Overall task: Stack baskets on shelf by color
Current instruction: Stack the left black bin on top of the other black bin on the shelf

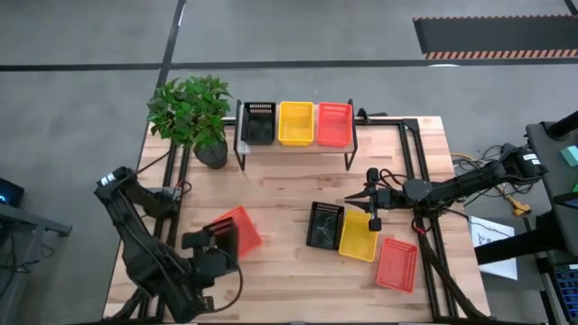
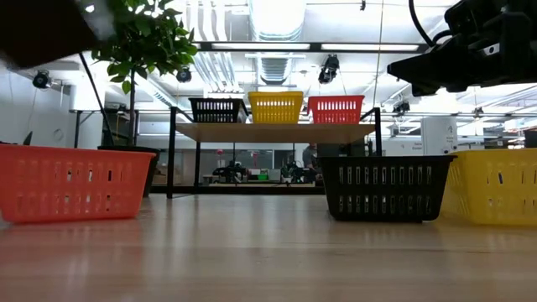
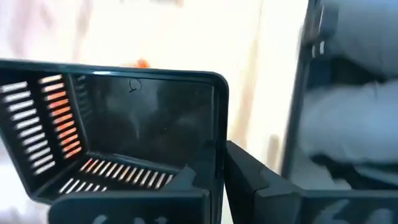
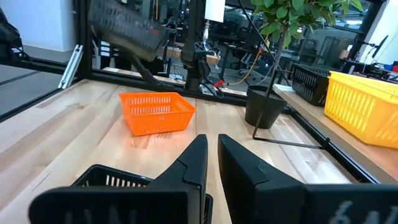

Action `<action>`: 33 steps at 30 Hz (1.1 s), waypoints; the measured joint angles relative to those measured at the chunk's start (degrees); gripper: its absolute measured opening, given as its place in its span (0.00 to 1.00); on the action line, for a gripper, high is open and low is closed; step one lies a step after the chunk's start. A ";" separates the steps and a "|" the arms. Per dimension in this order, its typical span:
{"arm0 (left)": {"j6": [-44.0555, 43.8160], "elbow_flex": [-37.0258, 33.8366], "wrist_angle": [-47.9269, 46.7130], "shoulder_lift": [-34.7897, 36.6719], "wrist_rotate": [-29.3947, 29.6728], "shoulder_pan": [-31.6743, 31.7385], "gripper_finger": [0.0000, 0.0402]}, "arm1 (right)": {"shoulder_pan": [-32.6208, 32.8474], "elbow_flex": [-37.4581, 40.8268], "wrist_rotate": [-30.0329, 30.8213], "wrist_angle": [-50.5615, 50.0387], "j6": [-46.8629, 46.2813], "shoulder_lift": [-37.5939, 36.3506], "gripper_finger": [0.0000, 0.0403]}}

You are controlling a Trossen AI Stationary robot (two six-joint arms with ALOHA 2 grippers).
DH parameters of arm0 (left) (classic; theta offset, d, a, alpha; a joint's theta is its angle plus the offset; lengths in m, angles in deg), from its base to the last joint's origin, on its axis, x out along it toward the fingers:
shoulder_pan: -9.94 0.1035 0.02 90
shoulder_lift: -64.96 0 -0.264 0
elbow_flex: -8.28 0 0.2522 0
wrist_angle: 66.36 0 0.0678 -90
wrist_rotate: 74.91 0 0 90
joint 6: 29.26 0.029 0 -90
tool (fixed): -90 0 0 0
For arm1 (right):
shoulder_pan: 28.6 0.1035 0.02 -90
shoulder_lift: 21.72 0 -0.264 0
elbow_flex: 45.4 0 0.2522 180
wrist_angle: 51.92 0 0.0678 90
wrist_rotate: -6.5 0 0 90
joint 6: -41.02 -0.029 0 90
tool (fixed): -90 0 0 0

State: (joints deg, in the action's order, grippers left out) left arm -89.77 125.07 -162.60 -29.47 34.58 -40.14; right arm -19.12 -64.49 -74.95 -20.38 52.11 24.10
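The left tool [image 3: 214,167] is clamped on a black basket [image 3: 143,118], with one finger inside it and one outside its wall. It holds the basket off the tabletop [image 1: 289,194] at the front left, over or just beside an orange basket [image 1: 242,227] that stands there. Orange shows through the black basket's slots, so that one lies close behind it. The step in hand looks like the carry of this black one to the shelf [image 1: 293,149].

The held basket's mouth faces the wrist camera, so it appears tipped rather than mouth-up. From above it is mostly hidden under the arm, so I cannot tell which way its long axis runs.

Three baskets stand in a row on the shelf: shelf black [image 1: 258,123] at the left end by the plant [image 1: 191,110], shelf yellow [image 1: 295,124] in the middle and shelf orange [image 1: 334,124] on the right. All are mouth-up, and their long axes run across the shelf's depth, away from the robot.

The next move calls for a lift clear of the shelf's front edge and travel to its left end. The basket then needs turning mouth-up, with its long axis lined up with shelf black, so it can nest inside.

The right tool [image 1: 373,209] hovers with fingers nearly together and holds nothing. It is over the gap between a loose black [image 1: 324,224] and a loose yellow [image 1: 359,236]. A second orange [image 1: 396,264] lies beside them.
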 joint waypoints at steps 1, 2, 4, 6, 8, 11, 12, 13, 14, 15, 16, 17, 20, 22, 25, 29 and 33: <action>2.06 0.84 -0.01 0.00 2.43 0.62 0.00 | 0.01 0.00 -0.02 0.00 0.01 0.00 0.08; 4.07 1.62 -0.02 0.00 4.63 1.47 0.00 | 0.00 0.00 0.01 0.00 0.02 0.02 0.08; 8.48 3.25 0.02 0.00 6.87 3.68 0.00 | 0.00 0.00 0.01 0.00 0.27 0.00 0.08; 13.72 4.60 0.03 0.00 7.04 6.65 0.00 | 0.00 0.00 0.01 0.00 0.37 0.02 0.08; 19.79 5.47 -0.02 0.02 7.05 9.95 0.00 | 0.00 0.00 0.01 0.00 0.41 0.02 0.08; 30.76 6.77 0.07 0.02 7.06 16.15 0.00 | 0.00 0.00 0.01 -0.02 0.44 0.02 0.08; 34.41 7.24 0.04 0.02 7.06 18.42 0.00 | 0.00 0.00 0.01 -0.02 0.44 0.02 0.08; 37.86 7.72 0.03 0.02 7.06 20.77 0.00 | 0.00 0.00 0.01 -0.02 0.46 0.02 0.08; 41.22 8.18 0.03 0.02 7.04 23.21 0.00 | 0.00 0.00 0.01 -0.02 0.48 0.02 0.08; 44.25 8.67 0.04 0.02 6.99 25.55 0.00 | 0.00 0.00 0.01 -0.02 0.52 0.02 0.08; 47.34 9.14 0.04 0.02 7.00 27.96 0.00 | 0.00 0.00 0.01 -0.02 0.58 0.02 0.08; 50.33 9.57 0.05 0.02 6.98 30.27 0.00 | 0.00 0.00 0.03 -0.02 0.72 0.02 0.08; 58.79 10.40 0.02 0.04 6.71 37.57 0.00 | 0.00 0.00 0.01 -0.03 0.83 0.02 0.08; 63.32 10.44 -0.18 0.04 6.37 42.30 0.00 | 0.00 0.00 0.03 -0.09 0.90 0.02 0.08; 67.87 10.34 -0.86 0.04 6.14 48.86 0.00 | 0.00 0.00 0.03 -0.90 0.92 0.02 0.08; 71.46 10.31 -0.92 0.01 3.86 56.33 0.00 | 0.00 0.00 0.48 -1.90 0.52 0.02 0.08; 74.64 10.29 -0.78 -0.70 0.43 61.85 0.00 | 0.00 0.00 0.49 -1.86 0.50 0.02 0.08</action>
State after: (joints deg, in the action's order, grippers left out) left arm -15.14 135.36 -163.38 -30.18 35.00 21.71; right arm -19.12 -64.49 -74.46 -22.24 52.61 24.12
